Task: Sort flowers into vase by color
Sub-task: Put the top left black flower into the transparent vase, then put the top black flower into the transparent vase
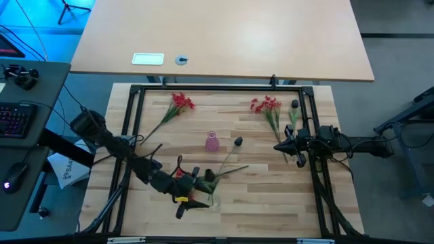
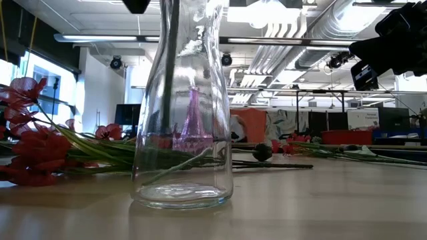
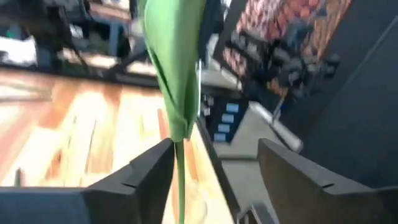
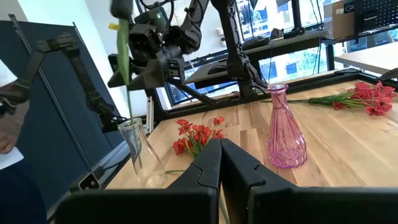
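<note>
Flowers' light, springy green stem (image 3: 179,93) hangs between my left tool's (image 3: 214,171) parted fingers over the clear vase (image 4: 140,152); my shut right tool (image 4: 219,163) waits nearby.

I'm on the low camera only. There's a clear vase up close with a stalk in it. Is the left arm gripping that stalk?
Observer: No. The left wrist view shows the left gripper with its fingers apart and the green stalk between them.
Operator: Where's the right arm?
Observer: The right gripper is at the table's right side, fingers shut, holding nothing.
Operator: Anything in the pink vase?
Observer: The pink vase looks empty in the right wrist view.
</note>
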{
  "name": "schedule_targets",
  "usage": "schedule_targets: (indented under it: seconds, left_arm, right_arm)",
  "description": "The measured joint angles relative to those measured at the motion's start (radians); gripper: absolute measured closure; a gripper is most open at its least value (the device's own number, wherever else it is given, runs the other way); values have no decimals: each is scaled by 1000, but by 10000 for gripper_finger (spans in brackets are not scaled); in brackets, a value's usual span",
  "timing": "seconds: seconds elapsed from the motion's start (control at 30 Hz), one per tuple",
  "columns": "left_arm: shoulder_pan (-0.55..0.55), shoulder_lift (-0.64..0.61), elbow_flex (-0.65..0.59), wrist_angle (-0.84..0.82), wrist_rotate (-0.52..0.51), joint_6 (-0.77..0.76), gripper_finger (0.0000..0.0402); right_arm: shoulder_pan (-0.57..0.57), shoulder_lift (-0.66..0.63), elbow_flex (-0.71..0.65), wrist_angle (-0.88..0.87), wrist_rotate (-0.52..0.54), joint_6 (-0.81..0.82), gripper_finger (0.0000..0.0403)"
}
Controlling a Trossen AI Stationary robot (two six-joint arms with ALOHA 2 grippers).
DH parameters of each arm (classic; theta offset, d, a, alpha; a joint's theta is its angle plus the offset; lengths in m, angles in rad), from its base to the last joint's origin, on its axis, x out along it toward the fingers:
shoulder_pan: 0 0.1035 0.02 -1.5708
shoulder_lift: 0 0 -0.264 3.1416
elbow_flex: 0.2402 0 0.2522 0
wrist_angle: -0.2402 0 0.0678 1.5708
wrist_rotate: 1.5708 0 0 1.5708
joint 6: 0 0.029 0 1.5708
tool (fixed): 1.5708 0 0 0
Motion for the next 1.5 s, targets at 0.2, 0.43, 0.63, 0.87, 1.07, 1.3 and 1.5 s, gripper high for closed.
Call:
schedule_targets:
  seconds: [0.2, 0.43, 0.63, 0.87, 1.07, 1.3, 1.5]
  left_arm:
    - [1, -61, 0, -211, 75, -62, 141]
    - [1, -76, 0, -404, 238, -172, 141]
    - [1, -151, 0, -648, 239, -228, 141]
    - [1, -367, 0, -862, -26, -251, 141]
    - [95, -508, 0, -1058, -207, -378, 142]
    - [388, -496, 0, -1002, -105, -400, 142]
    - [617, -432, 0, -834, -19, -376, 142]
  right_arm:
    - [0, 0, 0, 0, 0, 0, 402]
    - [0, 0, 0, 0, 0, 0, 402]
    - [0, 0, 0, 0, 0, 0, 402]
    - [0, 0, 0, 0, 0, 0, 402]
    - [0, 0, 0, 0, 0, 0, 402]
    - [0, 0, 0, 0, 0, 0, 402]
    - [0, 0, 0, 0, 0, 0, 402]
